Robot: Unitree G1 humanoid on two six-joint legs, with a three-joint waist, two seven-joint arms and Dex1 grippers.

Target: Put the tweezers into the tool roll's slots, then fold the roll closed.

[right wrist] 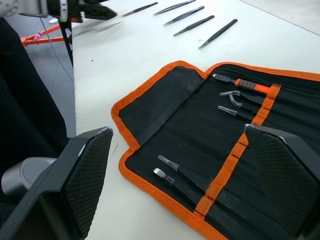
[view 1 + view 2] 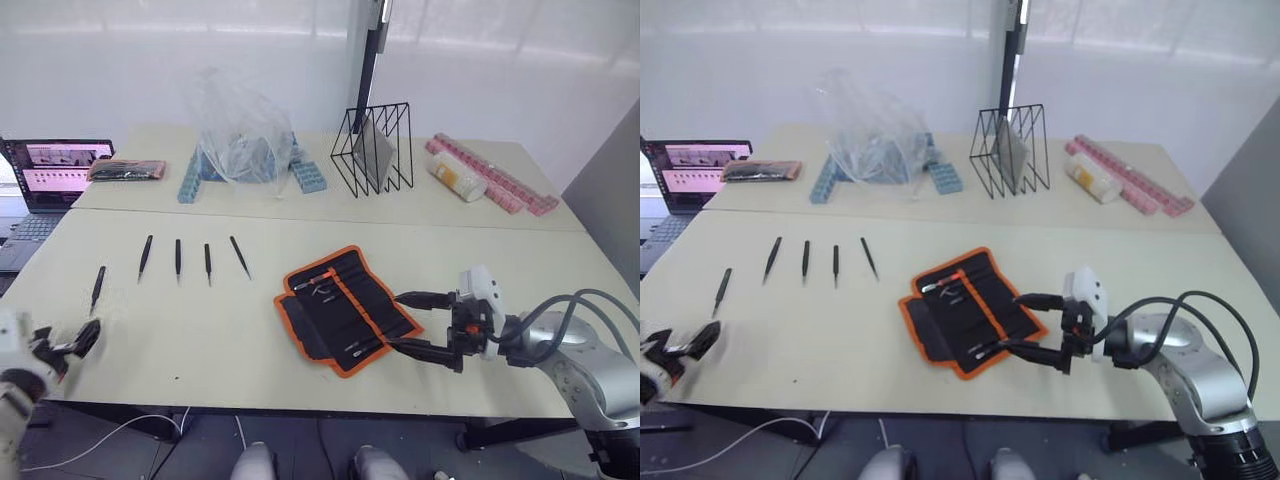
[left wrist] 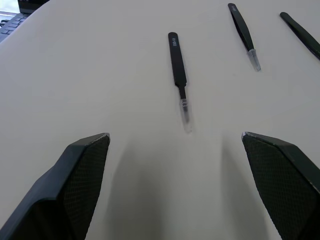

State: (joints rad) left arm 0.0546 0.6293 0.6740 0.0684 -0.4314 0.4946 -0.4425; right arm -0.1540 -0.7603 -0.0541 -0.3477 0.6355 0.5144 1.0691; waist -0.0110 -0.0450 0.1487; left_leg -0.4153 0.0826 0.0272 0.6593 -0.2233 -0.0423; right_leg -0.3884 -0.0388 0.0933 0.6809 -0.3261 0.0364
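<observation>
Several slim black tweezers (image 2: 178, 259) lie in a row on the cream table, left of the tool roll (image 2: 345, 310). The roll lies unfolded, black with orange trim. Its slots (image 1: 260, 165) hold a few small tools, among them one with an orange handle (image 1: 250, 86). My right gripper (image 2: 410, 322) is open at the roll's right edge, its fingers pointing across the roll. My left gripper (image 3: 175, 136) is open near the table's front left corner, just short of the leftmost tweezers (image 3: 178, 75), with nothing between its fingers.
A laptop (image 2: 55, 170) and a flat pouch (image 2: 127, 170) sit at the back left. Behind the tweezers are a clear plastic bag over blue trays (image 2: 240, 135), a black wire rack (image 2: 375, 150), a bottle (image 2: 455, 178) and a pink pill organiser (image 2: 500, 180).
</observation>
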